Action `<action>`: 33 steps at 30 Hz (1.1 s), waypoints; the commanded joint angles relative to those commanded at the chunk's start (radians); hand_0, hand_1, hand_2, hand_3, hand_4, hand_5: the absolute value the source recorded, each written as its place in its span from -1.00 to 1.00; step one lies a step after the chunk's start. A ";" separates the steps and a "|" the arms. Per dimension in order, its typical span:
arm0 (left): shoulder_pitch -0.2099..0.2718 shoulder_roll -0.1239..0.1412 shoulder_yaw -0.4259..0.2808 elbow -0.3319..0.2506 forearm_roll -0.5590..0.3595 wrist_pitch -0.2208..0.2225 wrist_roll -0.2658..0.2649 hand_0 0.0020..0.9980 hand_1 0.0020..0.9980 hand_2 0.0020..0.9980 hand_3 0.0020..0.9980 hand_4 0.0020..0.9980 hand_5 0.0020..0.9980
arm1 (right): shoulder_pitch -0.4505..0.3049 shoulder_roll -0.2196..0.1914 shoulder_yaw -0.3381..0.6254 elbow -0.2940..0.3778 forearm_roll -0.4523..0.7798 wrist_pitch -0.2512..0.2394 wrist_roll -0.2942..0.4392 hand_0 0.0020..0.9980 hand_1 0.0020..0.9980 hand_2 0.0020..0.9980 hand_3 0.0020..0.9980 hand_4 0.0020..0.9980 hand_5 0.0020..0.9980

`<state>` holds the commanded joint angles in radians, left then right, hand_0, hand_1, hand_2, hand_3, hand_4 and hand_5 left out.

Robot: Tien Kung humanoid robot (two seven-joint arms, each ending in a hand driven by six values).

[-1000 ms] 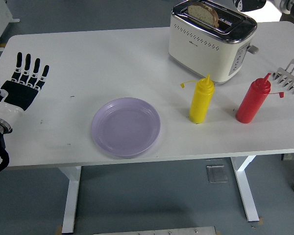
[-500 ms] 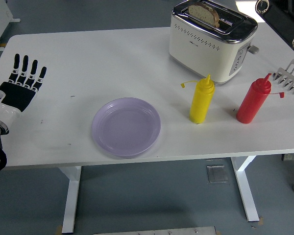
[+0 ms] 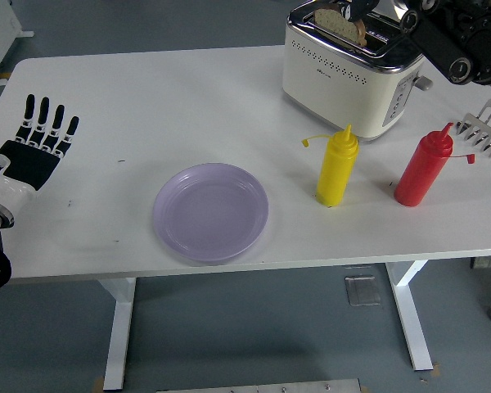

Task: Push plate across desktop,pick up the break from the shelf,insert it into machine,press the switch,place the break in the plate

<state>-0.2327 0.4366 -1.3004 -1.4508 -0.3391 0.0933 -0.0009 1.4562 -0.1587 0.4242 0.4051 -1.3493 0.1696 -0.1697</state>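
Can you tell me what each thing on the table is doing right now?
toaster: upright, bread in its slot.
bread: sticking up out of the toaster.
plate: empty, flat on the table.
yellow bottle: standing, cap on.
red bottle: standing, cap on.
left hand: open, fingers spread, holding nothing.
right hand: above the toaster, fingers hidden.

White tabletop (image 3: 172,106) on white metal legs (image 3: 117,332), spanning nearly the whole width. Blue-grey floor (image 3: 254,327) below and beyond, with a small grey floor plate (image 3: 361,291) between the legs. Even, soft light, faint shadows only.
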 joint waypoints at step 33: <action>-0.004 0.005 0.023 0.004 0.002 0.000 -0.003 0.60 0.45 0.34 0.37 0.54 1.00 | -0.009 0.124 -0.259 -0.169 0.241 -0.157 0.006 -0.02 0.25 0.37 0.45 0.48 -0.32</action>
<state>-0.2364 0.4421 -1.2771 -1.4471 -0.3369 0.0931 -0.0042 1.4468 -0.0347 0.1656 0.2359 -1.1085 0.0125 -0.1633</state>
